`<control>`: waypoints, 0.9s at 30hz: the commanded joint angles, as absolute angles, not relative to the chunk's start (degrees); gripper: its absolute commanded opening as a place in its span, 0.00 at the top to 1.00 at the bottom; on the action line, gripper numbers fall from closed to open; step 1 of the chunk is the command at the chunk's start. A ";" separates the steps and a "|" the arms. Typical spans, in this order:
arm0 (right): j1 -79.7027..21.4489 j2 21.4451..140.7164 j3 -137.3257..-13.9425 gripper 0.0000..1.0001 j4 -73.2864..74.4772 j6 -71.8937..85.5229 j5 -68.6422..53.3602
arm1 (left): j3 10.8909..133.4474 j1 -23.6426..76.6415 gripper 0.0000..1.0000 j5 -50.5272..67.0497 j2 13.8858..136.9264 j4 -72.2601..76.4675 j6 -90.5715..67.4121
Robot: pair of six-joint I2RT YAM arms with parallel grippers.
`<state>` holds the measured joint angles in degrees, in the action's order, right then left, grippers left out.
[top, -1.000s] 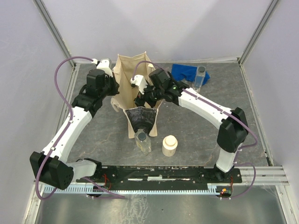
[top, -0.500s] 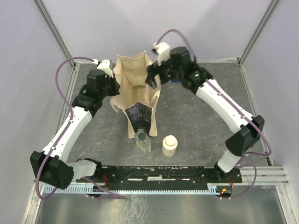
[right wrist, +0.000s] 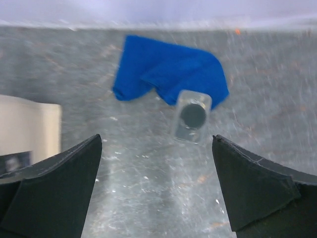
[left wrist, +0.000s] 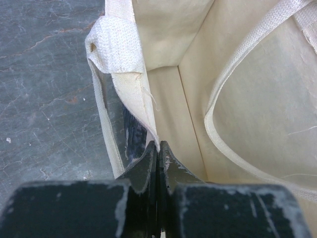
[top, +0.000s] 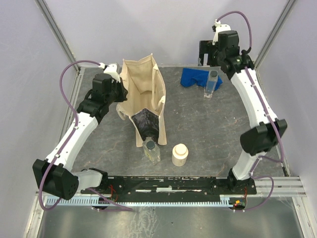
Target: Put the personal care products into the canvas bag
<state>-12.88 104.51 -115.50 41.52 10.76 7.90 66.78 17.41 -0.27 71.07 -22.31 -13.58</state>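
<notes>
The tall beige canvas bag [top: 143, 91] stands open at the table's middle back, and my left gripper [top: 120, 88] is shut on its left rim. The left wrist view shows the jaws [left wrist: 158, 145] pinching the bag's fabric edge [left wrist: 143, 111], with the bag's inside beyond. My right gripper [top: 206, 55] hovers open at the back right, above a clear bottle with a dark cap [top: 211, 83] [right wrist: 191, 117]. Nothing is between its fingers [right wrist: 156, 139]. Another clear bottle [top: 151, 150] and a squat cream bottle [top: 179, 154] stand in front of the bag.
A crumpled blue cloth [top: 195, 77] [right wrist: 168, 69] lies right behind the back-right bottle. A black patch [top: 147, 124] marks the bag's near face. The back wall stands close behind my right gripper.
My right arm has swung away from the bag's mouth to the back right corner, above the bottle by the cloth. The left gripper has kept its hold on the rim.
</notes>
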 commanded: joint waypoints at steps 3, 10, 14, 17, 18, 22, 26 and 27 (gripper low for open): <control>-9.72 111.19 -118.10 0.00 48.71 15.75 14.50 | 67.05 17.34 0.97 1.05 71.58 -23.20 -12.30; -8.97 115.63 -117.82 0.00 47.29 19.71 15.74 | 67.40 17.31 0.97 1.15 72.42 -23.35 -12.06; -8.90 117.74 -117.16 0.00 45.80 19.95 15.52 | 67.44 17.31 0.97 0.73 72.69 -23.65 -11.70; -8.80 119.83 -117.20 0.00 45.11 19.11 16.48 | 67.33 17.29 0.97 0.52 72.77 -23.79 -11.65; -8.60 120.62 -117.28 0.01 44.61 18.74 16.53 | 67.26 17.29 0.97 0.53 72.78 -23.77 -11.64; -8.09 123.37 -117.10 0.11 42.68 17.46 16.00 | 67.32 17.36 0.97 0.60 73.02 -23.69 -11.69; -8.09 123.15 -114.39 0.34 38.93 15.68 15.67 | 67.41 17.31 0.97 0.60 73.50 -23.58 -11.70; -8.09 122.92 -113.02 0.42 37.32 15.09 15.31 | 67.41 17.31 0.97 0.69 73.68 -23.51 -11.77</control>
<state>-8.36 124.40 -115.04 43.90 17.28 14.85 66.78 17.37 0.08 72.05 -22.44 -13.58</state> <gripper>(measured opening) 0.697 0.046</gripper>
